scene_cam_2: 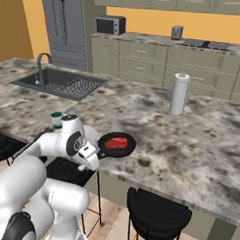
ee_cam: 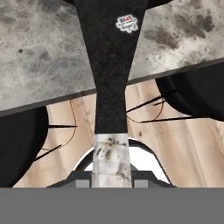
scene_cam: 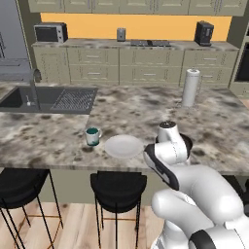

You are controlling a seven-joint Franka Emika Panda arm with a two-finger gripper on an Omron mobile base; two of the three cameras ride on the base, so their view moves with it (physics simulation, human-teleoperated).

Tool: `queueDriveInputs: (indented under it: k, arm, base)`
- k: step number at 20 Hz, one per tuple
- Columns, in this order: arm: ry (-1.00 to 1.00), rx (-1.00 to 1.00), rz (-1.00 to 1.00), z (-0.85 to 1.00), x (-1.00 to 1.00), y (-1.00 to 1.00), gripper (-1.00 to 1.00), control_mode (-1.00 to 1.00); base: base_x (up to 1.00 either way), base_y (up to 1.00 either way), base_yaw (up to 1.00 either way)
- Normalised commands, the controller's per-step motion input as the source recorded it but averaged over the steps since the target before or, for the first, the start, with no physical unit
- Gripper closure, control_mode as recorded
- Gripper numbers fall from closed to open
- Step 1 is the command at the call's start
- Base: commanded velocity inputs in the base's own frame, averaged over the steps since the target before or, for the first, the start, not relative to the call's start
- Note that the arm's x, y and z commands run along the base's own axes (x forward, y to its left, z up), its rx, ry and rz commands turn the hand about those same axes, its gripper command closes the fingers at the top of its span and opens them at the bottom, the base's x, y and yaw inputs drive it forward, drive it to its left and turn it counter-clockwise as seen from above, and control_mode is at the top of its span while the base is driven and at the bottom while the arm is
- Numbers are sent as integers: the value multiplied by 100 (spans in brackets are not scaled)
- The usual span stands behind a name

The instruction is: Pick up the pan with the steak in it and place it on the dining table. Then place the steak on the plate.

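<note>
The small round black frying pan point(scene_cam_2: 118, 144) sits over the grey-brown speckled marble dining table point(scene_cam_2: 189, 144), close to its front edge, and I cannot tell whether its base touches the top or hangs just above it. The small bright red steak point(scene_cam_2: 116, 142) lies inside the pan, about in the middle. The short dark handle of the pan points toward the robot and reaches past the table edge, as the hand view shows with the wooden floor and black round stools point(ee_cam: 192, 94) below it.

The two-finger gripper point(scene_cam_2: 93, 154) is closed on the end of this handle point(ee_cam: 111, 78); in the hand view the handle runs straight up from between the finger tips.

The round flat pale grey-white plate point(scene_cam: 123, 146) lies on the same table, to the left of the arm, near the front edge. A small teal mug point(scene_cam: 92, 136) stands just beside the plate, on its left side. Farther back on the table stands a white paper towel roll point(scene_cam: 190, 87), upright, and a dark sink point(scene_cam: 46, 98) with a faucet is at the far left.
</note>
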Motion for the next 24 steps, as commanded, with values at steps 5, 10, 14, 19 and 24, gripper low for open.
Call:
queueDriveInputs:
  k: [5,10,14,19,24]
  arm:
    - [-1,-3,0,-28,2,0,100,-100]
    - [0,-2,0,-17,1,0,100,-100]
    - [-1,0,0,0,0,0,-100,-100]
    - [-7,0,0,13,-2,-1,-100,-100]
    - [-7,1,-1,27,0,-3,-100,-100]
  base:
    - [0,0,0]
    - [0,0,0]
    - [0,0,0]
    - [0,0,0]
    - [0,0,0]
